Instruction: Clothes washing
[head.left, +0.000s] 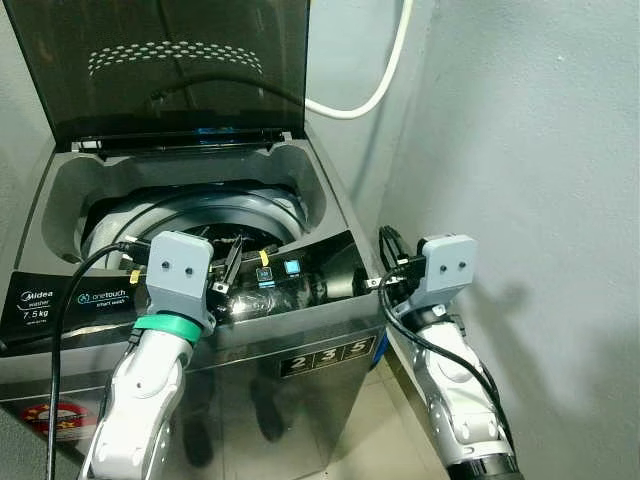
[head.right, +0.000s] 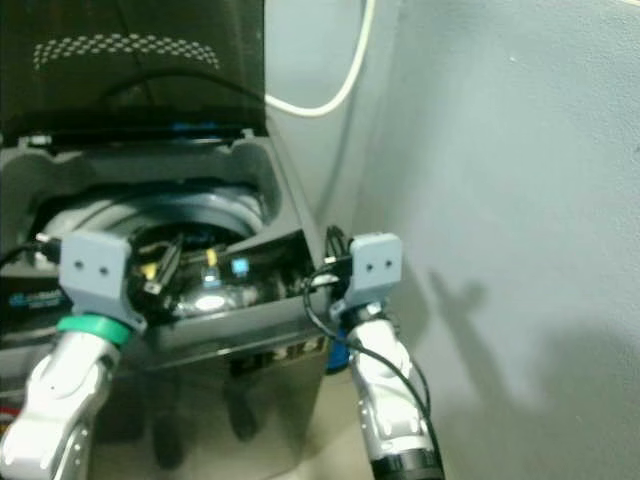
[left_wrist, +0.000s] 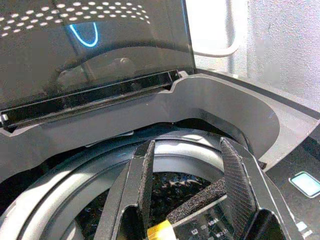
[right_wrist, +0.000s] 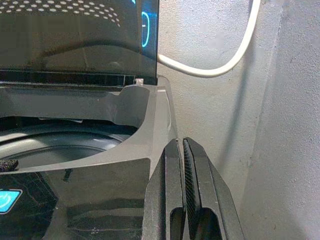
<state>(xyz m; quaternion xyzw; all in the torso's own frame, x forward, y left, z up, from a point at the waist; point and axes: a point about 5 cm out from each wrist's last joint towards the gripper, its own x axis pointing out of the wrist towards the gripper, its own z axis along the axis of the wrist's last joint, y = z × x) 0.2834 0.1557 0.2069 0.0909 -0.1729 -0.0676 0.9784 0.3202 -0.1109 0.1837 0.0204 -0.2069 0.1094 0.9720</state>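
The washing machine (head.left: 300, 345) stands with its lid (head.left: 170, 70) raised, and the step in hand looks like setting the controls — no clothes can be made out in the drum (left_wrist: 165, 190). At the front edge, the left claw (head.left: 232, 268) hovers over the control panel (head.left: 300, 275), fingers spread apart and holding nothing. At the machine's front right corner, the right claw (right_wrist: 182, 200) is pressed closed on nothing. The next move probably calls for pressing a lit button (head.left: 292, 267) — gently.
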